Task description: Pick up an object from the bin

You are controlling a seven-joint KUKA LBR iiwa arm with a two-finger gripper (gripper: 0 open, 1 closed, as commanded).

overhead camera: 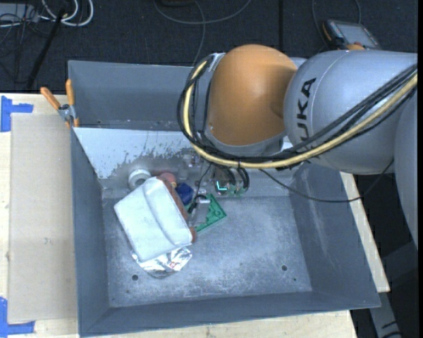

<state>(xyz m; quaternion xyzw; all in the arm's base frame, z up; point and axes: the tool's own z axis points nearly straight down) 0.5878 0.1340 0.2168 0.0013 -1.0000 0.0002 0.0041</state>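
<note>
Well, in the camera view the arm [352, 111] comes in from the right, and its orange wrist cover [250, 94] hangs over the upper middle of the grey bin [268, 266]. Under that cover the gripper [206, 186] sits low over a small heap of things near the bin's back slope. Black and yellow cables [192, 118] loop round the wrist above it. The wrist hides the gripper's lower end, so I cannot tell whether it is open or closed, or whether it has hold of anything.

Nearest to it are two things. A small blue thing [185, 192] lies just to the gripper's left, and a flat green piece [213, 217] lies tilted just below it. I cannot tell whether either touches the gripper.

Left of the blue thing is a reddish-brown curved piece [170, 184]. It runs along the edge of a white folded pad [152, 218], which spreads to the gripper's lower left. A pale round cap [137, 178] lies further left, beside the pad's upper corner. Crumpled silver foil [166, 262] pokes out from under the pad's lower end, the farthest of the heap from the gripper.
</note>
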